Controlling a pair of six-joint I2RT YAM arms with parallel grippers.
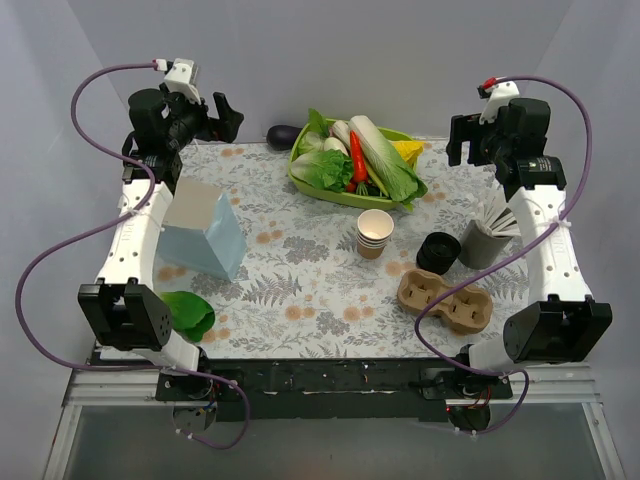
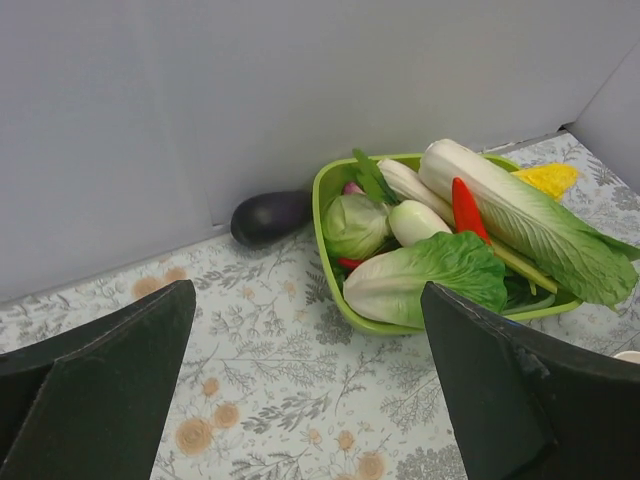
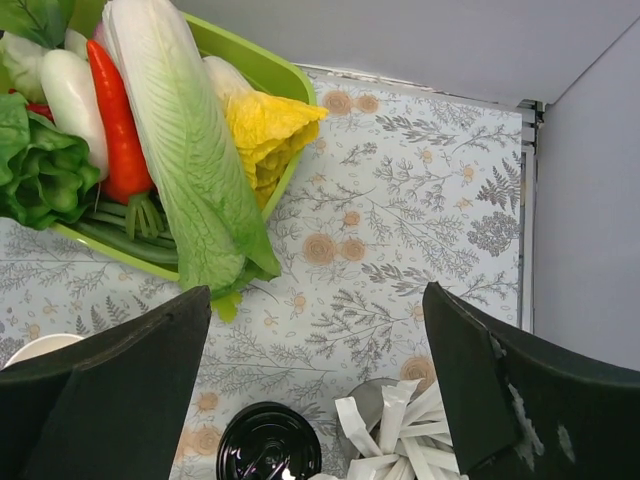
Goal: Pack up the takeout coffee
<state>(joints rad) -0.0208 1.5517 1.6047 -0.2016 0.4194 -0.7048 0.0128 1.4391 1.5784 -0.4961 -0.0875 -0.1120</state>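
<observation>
Bare cloth [image 1: 300,275] between blue bag [image 1: 205,235] and cups [image 1: 375,234]

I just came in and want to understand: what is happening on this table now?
Nothing is being handled. The left pincer and right pincer hang open and empty at the far corners. A stack of lidless cups stands mid-table, apart from the black lids, the carrier and the blue bag. Packing has not begun.

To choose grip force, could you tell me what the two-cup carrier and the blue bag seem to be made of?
The two-cup carrier looks like moulded paper pulp: matte brown, rounded wells. The blue bag seems paper: matte pale blue, crisp folded edges, though a coating cannot be excluded.
</observation>
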